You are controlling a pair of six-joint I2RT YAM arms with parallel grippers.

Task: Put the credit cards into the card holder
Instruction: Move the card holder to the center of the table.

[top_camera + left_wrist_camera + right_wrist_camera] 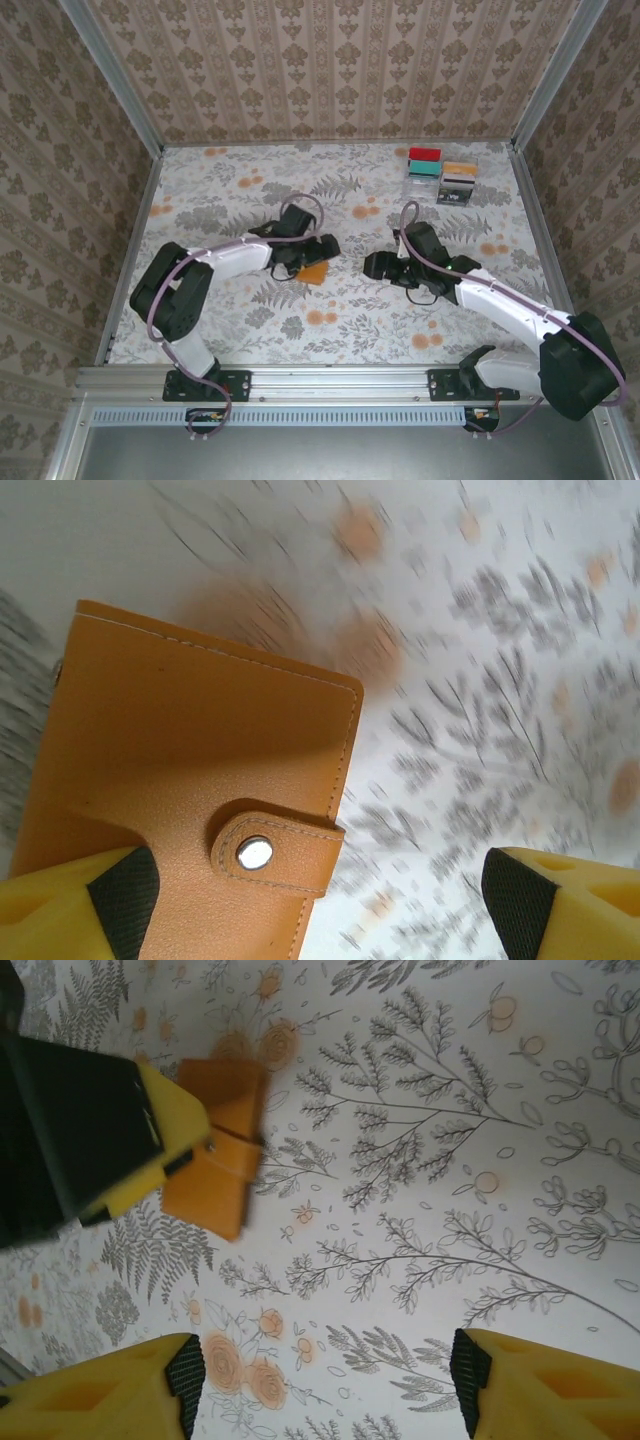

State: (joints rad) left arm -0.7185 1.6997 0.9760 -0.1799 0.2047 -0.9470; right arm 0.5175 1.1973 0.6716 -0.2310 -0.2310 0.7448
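We locate card holder (313, 273) closed, directly under left gripper (320, 895), the nearer arm | left jaws apart, unclamped | right gripper (378, 266) beside, jaws apart, empty | credit cards (440, 175) far-right, well apart

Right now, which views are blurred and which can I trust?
Left wrist: tablecloth smeared by motion blur, card holder fairly crisp, its snap glinting. Right wrist: tablecloth print sharp, card holder a little soft at upper left. Top external: evenly lit, sharp, no glare.
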